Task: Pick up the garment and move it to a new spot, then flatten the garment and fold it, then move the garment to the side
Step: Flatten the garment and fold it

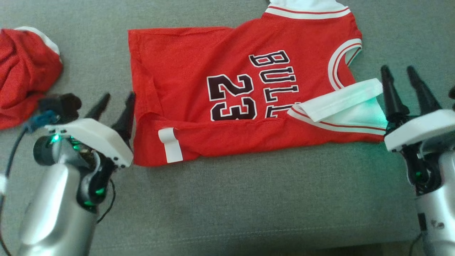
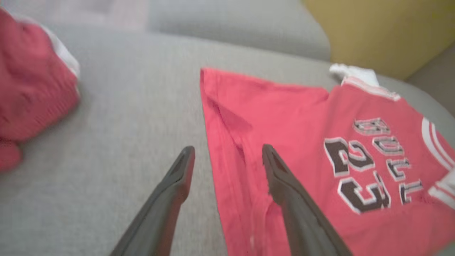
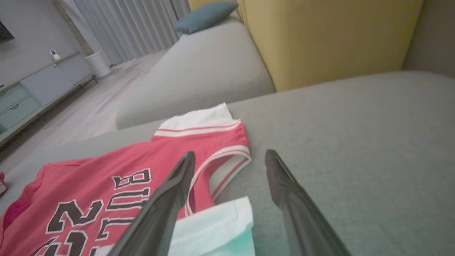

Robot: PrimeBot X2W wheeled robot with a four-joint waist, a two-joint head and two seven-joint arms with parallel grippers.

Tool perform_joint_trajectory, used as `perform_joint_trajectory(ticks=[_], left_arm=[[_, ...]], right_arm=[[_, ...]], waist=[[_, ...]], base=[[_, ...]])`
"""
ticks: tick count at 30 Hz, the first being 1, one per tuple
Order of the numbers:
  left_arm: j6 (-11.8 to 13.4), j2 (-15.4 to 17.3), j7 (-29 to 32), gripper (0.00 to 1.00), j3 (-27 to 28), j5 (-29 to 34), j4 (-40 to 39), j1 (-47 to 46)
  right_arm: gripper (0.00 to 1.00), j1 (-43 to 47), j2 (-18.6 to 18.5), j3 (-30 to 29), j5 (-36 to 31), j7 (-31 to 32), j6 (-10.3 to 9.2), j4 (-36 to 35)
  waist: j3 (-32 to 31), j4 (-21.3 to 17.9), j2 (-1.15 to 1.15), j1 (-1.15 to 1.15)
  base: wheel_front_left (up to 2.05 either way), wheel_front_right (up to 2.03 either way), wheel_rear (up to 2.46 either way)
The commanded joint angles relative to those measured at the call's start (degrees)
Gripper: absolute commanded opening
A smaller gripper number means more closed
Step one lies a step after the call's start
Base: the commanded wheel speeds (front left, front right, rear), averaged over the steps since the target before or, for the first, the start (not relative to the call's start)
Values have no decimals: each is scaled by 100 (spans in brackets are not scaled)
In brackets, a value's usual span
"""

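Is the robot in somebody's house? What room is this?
Most likely a living room in a home. The red jersey lies on a grey sofa with a yellow back cushion, and beyond it are long curtains and a low cabinet along the wall.

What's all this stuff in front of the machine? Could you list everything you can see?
red sleeveless jersey with black 23 and white trim: one, red, spread on the grey seat
crumpled red cloth with white edge: one, red, left end of the seat
grey fabric sofa seat: one, grey, under both garments
mustard-yellow back cushion: one, yellow, behind the seat
teal pillow: one, teal, on the farther grey seat
left tool: one, dark fingers, open, beside the jersey's hem
right tool: one, dark fingers, open, beside the jersey's white shoulder flap
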Motion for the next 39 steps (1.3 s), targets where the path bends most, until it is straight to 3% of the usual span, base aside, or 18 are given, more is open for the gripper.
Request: perform_joint_trajectory(ticks=[1, 5, 9, 17, 32, 39], left_arm=[[97, 80, -268, 100, 211, 126, -254, -109], [556, -1, -1323, 100, 84, 894, -491, 139], [943, -110, -2047, 100, -36, 1370, -760, 536], [1449, -145, -2510, 100, -207, 1935, -1278, 1403], [1620, -156, -2559, 100, -313, 2044, -1482, 1801], [1417, -129, -2367, 100, -422, 1910, -1193, 1662]], right_arm=[[100, 69, -94, 102, -140, -232, -4, -273], [100, 405, -75, 168, -767, -989, -4, -720], [100, 850, 47, 187, -1153, -1286, -4, -1234], [100, 1817, 428, 183, -1350, -1208, -4, -1901], [100, 2147, 574, 69, -1414, -1009, -4, -2133], [100, 2149, 490, -23, -1328, -759, -4, -1807]], waist=[[-28, 1, 0, 0], [-136, -41, 0, 0], [-298, -114, 0, 0], [-573, -189, 0, 0], [-705, -136, 0, 0], [-598, -126, 0, 0]], base=[[0, 0, 0], [0, 0, 0], [0, 0, 0], [0, 0, 0], [0, 0, 0], [0, 0, 0]])
